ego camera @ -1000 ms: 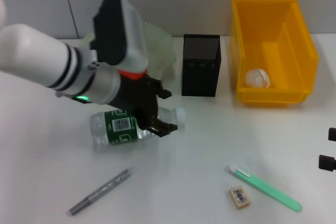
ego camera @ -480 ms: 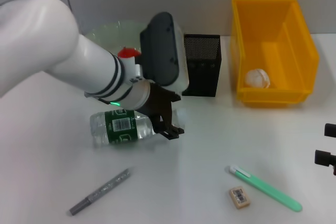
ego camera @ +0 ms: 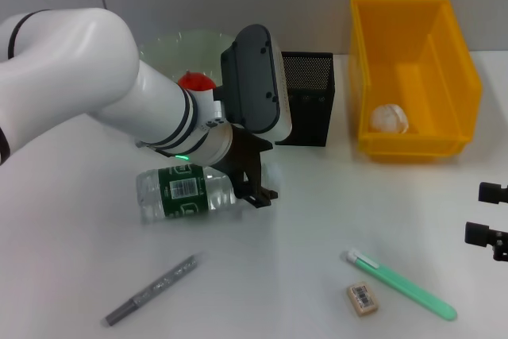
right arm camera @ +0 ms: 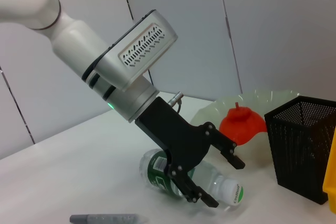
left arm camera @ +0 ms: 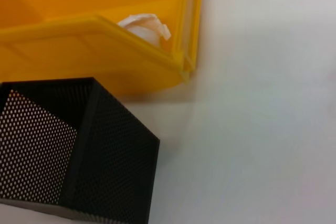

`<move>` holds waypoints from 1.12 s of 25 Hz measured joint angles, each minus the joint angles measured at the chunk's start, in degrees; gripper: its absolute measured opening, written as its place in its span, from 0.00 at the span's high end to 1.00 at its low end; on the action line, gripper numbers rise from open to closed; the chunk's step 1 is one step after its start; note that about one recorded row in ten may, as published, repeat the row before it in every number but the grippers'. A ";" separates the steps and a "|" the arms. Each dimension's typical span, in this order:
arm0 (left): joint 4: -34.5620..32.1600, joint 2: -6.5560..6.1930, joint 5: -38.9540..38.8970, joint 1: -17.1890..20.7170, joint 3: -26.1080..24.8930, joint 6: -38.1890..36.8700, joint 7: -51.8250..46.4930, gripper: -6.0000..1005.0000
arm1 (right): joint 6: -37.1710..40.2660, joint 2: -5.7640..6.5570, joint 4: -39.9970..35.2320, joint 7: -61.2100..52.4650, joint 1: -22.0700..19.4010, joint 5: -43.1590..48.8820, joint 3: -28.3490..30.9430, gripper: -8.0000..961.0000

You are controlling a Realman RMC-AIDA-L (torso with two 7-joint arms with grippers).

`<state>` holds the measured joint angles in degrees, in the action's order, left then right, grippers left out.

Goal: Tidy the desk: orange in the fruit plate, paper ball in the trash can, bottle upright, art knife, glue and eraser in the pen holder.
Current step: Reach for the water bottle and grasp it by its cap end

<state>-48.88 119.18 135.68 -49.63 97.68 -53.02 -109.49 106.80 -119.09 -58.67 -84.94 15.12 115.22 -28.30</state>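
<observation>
In the head view the left arm hides most of the fruit plate and the neck of the bottle, and the right gripper is cut off at the table's right edge.

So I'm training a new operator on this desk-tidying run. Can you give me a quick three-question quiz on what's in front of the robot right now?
1. True or false: the bottle stands upright.
2. Where is the paper ball? A: in the yellow bin. B: in the pen holder. C: on the bare table.
3. Which gripper is at the bottle, and are its jaws open or shut?

Key: 1 false, it lies on its side. 2 A. 3 the left gripper, jaws open on either side of the bottle's cap end; the right gripper sits off at the right edge of the head view.
</observation>
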 joint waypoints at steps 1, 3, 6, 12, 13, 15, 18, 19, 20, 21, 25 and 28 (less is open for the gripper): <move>0.27 0.00 -0.02 -0.08 0.09 0.29 0.00 0.29 | 0.03 0.00 0.02 0.02 0.00 0.00 0.00 0.18; 1.21 0.00 -0.03 -0.40 0.48 0.97 0.01 0.29 | 0.03 0.00 0.03 0.03 0.00 0.00 0.00 0.18; 2.36 0.00 -0.04 -0.84 0.73 1.40 0.06 0.30 | -0.25 0.00 0.12 0.06 0.07 0.00 -0.16 0.18; 3.12 -0.01 -0.25 -1.01 0.94 1.91 0.37 0.30 | -1.27 0.00 0.52 0.08 0.18 0.00 -0.22 0.18; 3.13 0.00 -0.45 -1.02 1.26 2.22 0.50 0.30 | -1.59 0.00 0.71 0.09 0.24 0.00 -0.23 0.18; 3.25 0.00 -0.69 -1.13 2.31 3.45 0.45 0.30 | -2.27 0.00 1.38 0.10 0.52 0.21 -0.34 0.18; 3.39 0.00 -0.73 -1.17 3.34 4.54 0.20 0.31 | -2.56 0.07 1.88 0.13 0.70 0.33 -0.40 0.18; 3.47 0.00 -0.73 -1.17 4.18 5.20 0.00 0.31 | -2.68 0.11 2.11 0.36 0.83 0.39 -0.33 0.18; 3.47 0.00 -0.73 -1.17 4.18 5.20 0.00 0.31 | -2.68 0.11 2.11 0.36 0.83 0.39 -0.33 0.18; 3.49 0.00 -0.73 -1.17 4.92 5.88 -0.29 0.31 | -2.73 0.10 2.15 0.60 0.87 0.39 -0.18 0.18; 3.52 0.00 -0.73 -1.17 5.39 6.47 -0.60 0.46 | -2.82 0.08 2.16 0.73 0.90 0.38 -0.03 0.18; 3.53 0.00 -0.72 -0.66 5.22 7.42 -0.63 0.53 | -2.85 0.08 2.20 0.74 0.89 0.26 -0.01 0.18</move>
<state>-45.35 119.18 134.96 -50.29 102.89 -45.60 -110.12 103.95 -119.00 -56.47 -84.20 16.01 115.48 -28.31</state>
